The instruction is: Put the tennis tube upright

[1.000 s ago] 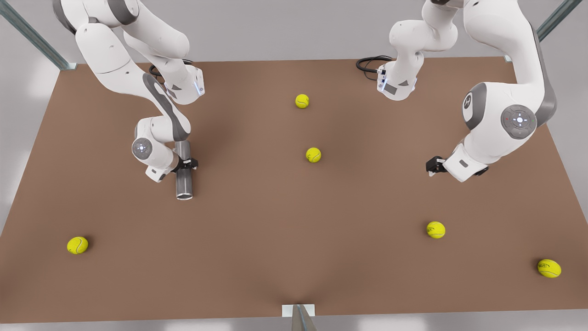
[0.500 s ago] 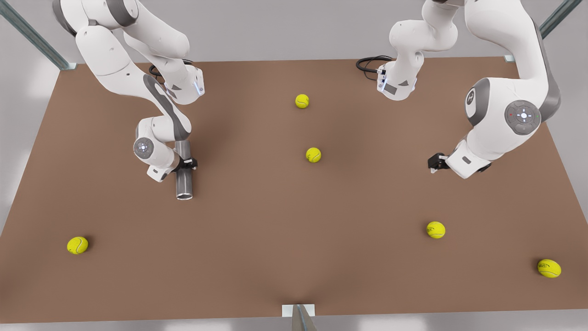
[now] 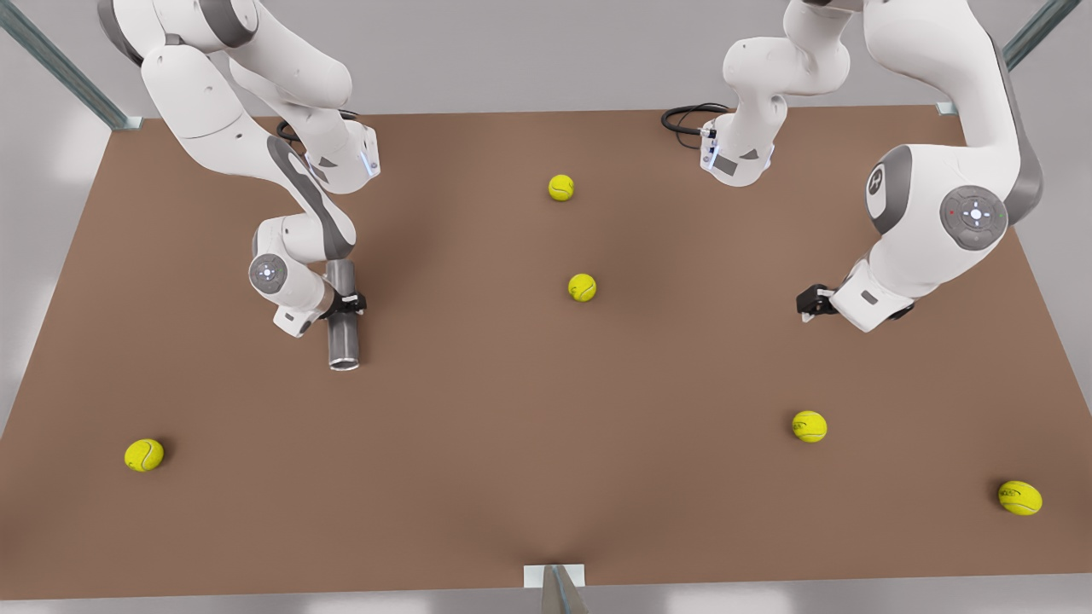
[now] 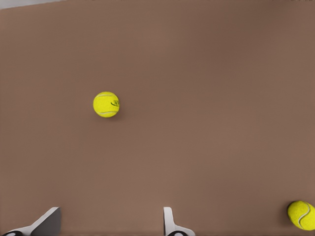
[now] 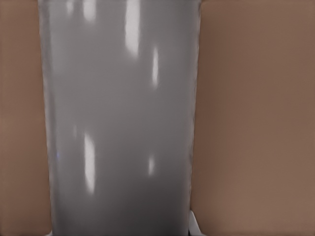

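The tennis tube (image 3: 343, 337) is a grey metallic cylinder with a lighter rim at the end nearest the table's front edge. It lies lengthwise on the front view's left. My right gripper (image 3: 345, 304) is shut on its middle. Up close in the right wrist view, the tennis tube (image 5: 118, 123) has brown table on both sides. I cannot tell if it touches the table. My left gripper (image 3: 806, 304) hovers open on the front view's right; its fingers (image 4: 170, 223) stand apart above bare table with nothing between them.
Several yellow tennis balls lie scattered on the brown table (image 3: 529, 443): one at the centre (image 3: 582, 287), one farther back (image 3: 560, 188), one front left (image 3: 143, 454), two front right (image 3: 809, 425). A black cable (image 3: 687, 118) lies at the back edge.
The arm on the front view's right has shifted slightly rightward and back. The tube and the gripper on it have barely moved.
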`<state>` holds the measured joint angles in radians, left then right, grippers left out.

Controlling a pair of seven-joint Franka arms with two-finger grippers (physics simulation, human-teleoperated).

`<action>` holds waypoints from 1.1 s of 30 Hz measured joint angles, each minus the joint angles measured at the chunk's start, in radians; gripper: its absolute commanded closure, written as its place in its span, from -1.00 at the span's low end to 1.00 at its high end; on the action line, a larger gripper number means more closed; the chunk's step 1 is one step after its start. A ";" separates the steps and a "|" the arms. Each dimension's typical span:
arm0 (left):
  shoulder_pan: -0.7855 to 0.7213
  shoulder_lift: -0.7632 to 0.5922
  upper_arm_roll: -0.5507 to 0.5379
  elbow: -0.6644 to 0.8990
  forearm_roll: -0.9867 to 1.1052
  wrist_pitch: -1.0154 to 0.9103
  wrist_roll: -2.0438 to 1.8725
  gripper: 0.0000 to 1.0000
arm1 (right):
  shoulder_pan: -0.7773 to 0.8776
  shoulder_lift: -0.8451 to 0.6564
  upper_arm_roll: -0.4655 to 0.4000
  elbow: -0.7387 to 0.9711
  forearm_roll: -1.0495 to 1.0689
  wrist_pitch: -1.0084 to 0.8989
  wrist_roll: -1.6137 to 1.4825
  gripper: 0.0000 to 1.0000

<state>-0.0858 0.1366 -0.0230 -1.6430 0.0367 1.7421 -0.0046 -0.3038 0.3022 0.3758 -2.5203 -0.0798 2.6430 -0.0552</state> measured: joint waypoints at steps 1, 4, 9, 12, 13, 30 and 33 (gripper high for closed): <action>0.000 0.000 0.000 0.000 0.000 -0.001 0.000 -0.99 | 0.000 0.000 0.000 0.000 0.000 0.000 0.000 -0.56; 0.000 0.000 0.000 0.000 0.000 -0.001 0.000 -0.99 | -0.002 -0.001 0.000 0.000 0.000 0.000 0.000 -0.54; 0.000 0.000 0.000 0.000 0.000 -0.002 0.000 -0.99 | -0.001 -0.010 0.000 -0.005 0.000 0.002 0.000 -0.52; -0.002 -0.001 0.000 0.000 0.000 -0.003 0.000 -0.99 | -0.001 -0.009 0.000 -0.005 0.000 0.002 0.000 -0.51; -0.001 0.000 0.000 0.000 0.000 -0.003 0.000 -0.99 | -0.001 -0.011 0.000 -0.005 0.000 0.000 0.000 -0.51; -0.005 -0.002 0.000 -0.001 0.000 -0.003 -0.002 -0.99 | 0.017 -0.177 0.066 0.019 -0.008 -0.030 -0.037 -0.48; -0.004 -0.002 0.000 -0.001 0.000 0.000 -0.002 -0.99 | 0.022 -0.169 0.136 0.080 -0.008 -0.041 -0.129 -0.48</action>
<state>-0.0894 0.1350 -0.0230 -1.6445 0.0371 1.7426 -0.0061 -0.2822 0.1328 0.5120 -2.4400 -0.0874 2.6025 -0.1838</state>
